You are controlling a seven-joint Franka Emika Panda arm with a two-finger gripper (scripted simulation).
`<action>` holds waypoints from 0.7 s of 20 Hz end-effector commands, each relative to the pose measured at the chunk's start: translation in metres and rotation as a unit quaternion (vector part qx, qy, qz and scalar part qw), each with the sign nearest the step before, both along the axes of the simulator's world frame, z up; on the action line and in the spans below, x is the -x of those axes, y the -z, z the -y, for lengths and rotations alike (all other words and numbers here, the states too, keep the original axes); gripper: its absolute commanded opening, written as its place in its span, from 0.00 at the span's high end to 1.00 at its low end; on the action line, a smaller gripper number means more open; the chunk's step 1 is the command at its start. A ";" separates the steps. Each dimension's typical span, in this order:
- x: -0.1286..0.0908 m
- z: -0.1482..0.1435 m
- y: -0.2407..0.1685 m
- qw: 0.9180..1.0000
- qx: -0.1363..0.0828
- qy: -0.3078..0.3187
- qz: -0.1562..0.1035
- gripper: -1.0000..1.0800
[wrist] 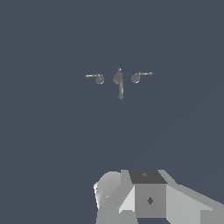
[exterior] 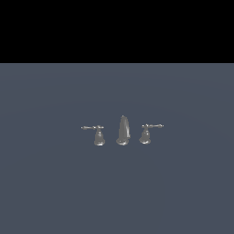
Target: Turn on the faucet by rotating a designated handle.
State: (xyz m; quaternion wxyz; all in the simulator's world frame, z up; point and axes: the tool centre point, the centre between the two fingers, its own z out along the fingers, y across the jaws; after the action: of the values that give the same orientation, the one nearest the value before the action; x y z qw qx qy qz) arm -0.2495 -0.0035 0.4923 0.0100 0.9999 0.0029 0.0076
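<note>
The faucet (exterior: 122,130) is a tiny shiny grey three-piece set on the flat grey floor, with a tall tapered spout in the middle. The handle (exterior: 146,134) stands at the exterior view's right of the spout, its thin lever pointing right. Its mirror twin (exterior: 98,136) stands on the other side with its lever pointing left. The wrist view shows the same set from above and far off: the spout (wrist: 119,82), the handle (wrist: 136,78) and the twin (wrist: 99,78). Only part of my gripper (wrist: 148,199) shows, as grey-white blocks, well apart from the faucet. Its fingertips are not distinguishable.
The plain dark grey floor (exterior: 55,183) spreads all around the faucet. A black band fills the upper part of the exterior view. The arm itself does not show in the exterior view.
</note>
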 end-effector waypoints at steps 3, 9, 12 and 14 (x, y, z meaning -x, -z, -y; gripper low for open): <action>-0.001 0.000 0.001 1.000 0.000 0.001 0.000 1.00; -0.009 -0.002 0.012 1.000 -0.001 0.022 0.000 1.00; -0.016 -0.004 0.023 0.999 -0.001 0.041 0.000 1.00; -0.023 -0.005 0.032 0.998 -0.001 0.057 0.000 1.00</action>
State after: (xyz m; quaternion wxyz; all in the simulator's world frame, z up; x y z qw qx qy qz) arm -0.2312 0.0007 0.4674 0.0093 0.9990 -0.0426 0.0075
